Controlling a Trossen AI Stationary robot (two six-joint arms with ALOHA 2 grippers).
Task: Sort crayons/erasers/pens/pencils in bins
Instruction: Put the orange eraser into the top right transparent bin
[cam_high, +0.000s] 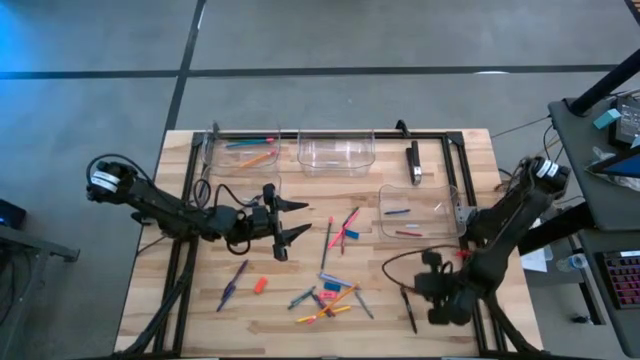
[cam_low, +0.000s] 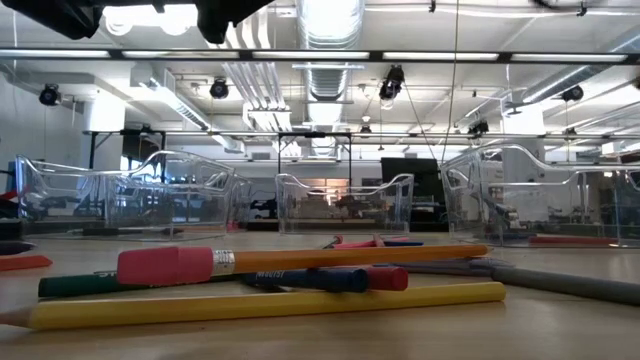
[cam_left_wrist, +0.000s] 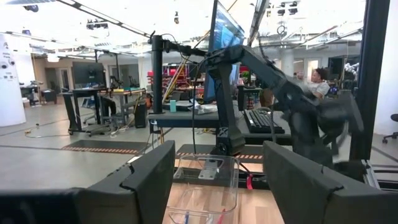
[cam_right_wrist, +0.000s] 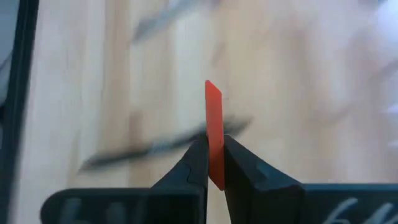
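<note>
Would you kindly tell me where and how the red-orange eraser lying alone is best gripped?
Grip the red-orange eraser across its narrow width, coming straight down: it lies flat on the table, clear of other items, so both sides look free.

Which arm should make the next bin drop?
The right. Its pincer is already shut on a red-orange eraser, low at the table's right front, with the right-hand bin close by. The left pincer hangs open and empty mid-table.

four clear bins (cam_high: 336, 152), two dark arms (end effectors too).
</note>
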